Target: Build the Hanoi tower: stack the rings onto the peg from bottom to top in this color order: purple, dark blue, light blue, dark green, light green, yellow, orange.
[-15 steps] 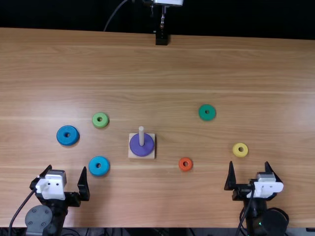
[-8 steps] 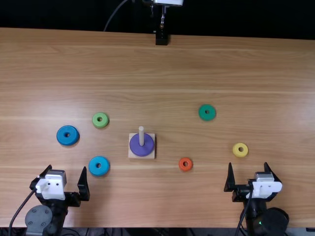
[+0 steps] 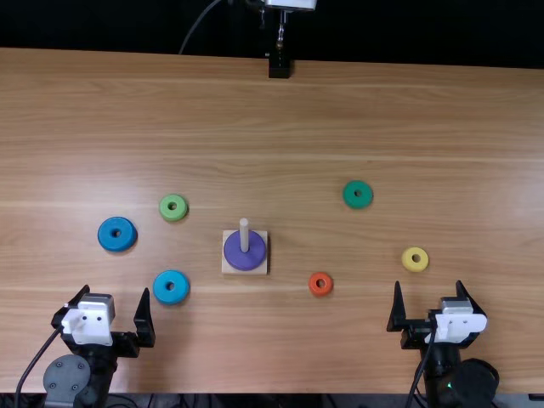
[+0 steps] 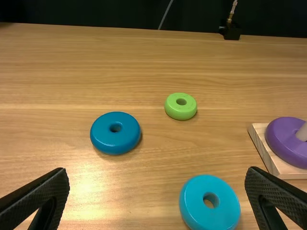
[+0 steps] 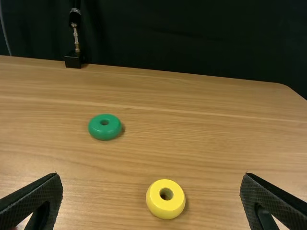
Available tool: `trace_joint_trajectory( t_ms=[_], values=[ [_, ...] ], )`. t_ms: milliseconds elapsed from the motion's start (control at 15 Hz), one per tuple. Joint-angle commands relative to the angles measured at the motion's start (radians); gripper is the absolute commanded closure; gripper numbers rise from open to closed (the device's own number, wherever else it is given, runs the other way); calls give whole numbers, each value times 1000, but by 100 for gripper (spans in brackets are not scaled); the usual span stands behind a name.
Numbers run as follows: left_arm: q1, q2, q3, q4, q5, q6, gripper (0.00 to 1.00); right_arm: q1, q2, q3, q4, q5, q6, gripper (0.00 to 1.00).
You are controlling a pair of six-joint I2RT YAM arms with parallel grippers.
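Note:
In the top view my left gripper stands open near the front edge, and my right gripper is open below the yellow ring. The purple ring lies around the upright peg on its square wooden base. Left of it lie the dark blue ring, light blue ring and light green ring; right of it, the orange ring and dark green ring. In the left wrist view the left gripper holds nothing; likewise the right gripper in the right wrist view.
A small black stand with a thin metal stem is at the far edge of the wooden table. Dark cloth hangs behind that edge, with a cable in front of it.
The right arm has shifted very slightly to the left in the top view. My left arm and all the rings have stayed where they were.

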Motion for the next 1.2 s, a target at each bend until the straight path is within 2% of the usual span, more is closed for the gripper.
trace_joint_trajectory(
  t_ms=[0,267,400,467,667,800,1133],
  values=[
    [7,-10,-112,-76,-1,14,0,-8,-12,-51,-76,-11,-3,0],
    [27,-10,-112,-79,4,16,0,-8,-12,-51,-76,-11,-3,0],
    [29,-10,-112,-77,17,14,0,-8,-12,-51,-76,-11,-3,0],
    [29,-10,-110,-72,32,18,0,-8,-12,-51,-76,-11,-3,0],
    [50,37,92,-41,28,16,0,-8,-12,-51,-76,-11,-3,0],
    [70,151,238,-48,34,18,0,-8,-12,-51,-76,-11,-3,0],
    [95,484,585,-57,15,12,0,-8,-12,-51,-76,-11,-3,0]
  ],
)
